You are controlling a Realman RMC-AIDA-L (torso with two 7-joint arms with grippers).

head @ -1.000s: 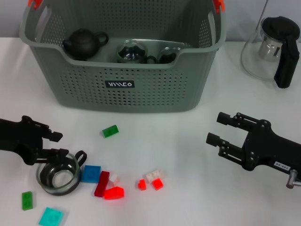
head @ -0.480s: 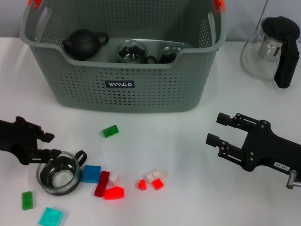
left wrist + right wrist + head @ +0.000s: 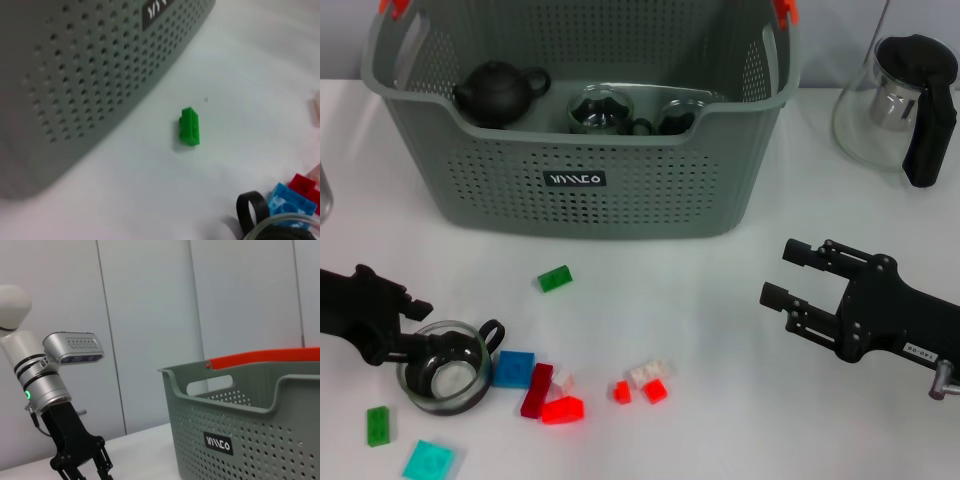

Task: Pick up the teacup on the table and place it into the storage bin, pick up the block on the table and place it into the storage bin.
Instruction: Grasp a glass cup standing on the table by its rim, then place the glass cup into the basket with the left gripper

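Glass teacup (image 3: pixel 444 367) sits unlifted before the grey-green perforated storage bin (image 3: pixel 582 190); our left claw (image 3: pixel 408 325) straddles its rim, spread, right claw (image 3: pixel 798 282) released.

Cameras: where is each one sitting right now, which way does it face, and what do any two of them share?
Head view: up on the robot, looking down at the table; left gripper by the teacup, right gripper at the right.
Left wrist view: low over the table, facing the storage bin and a green block; no fingers visible.
Right wrist view: low, looking level across at the left arm.
Shared: all three show the bin's label.
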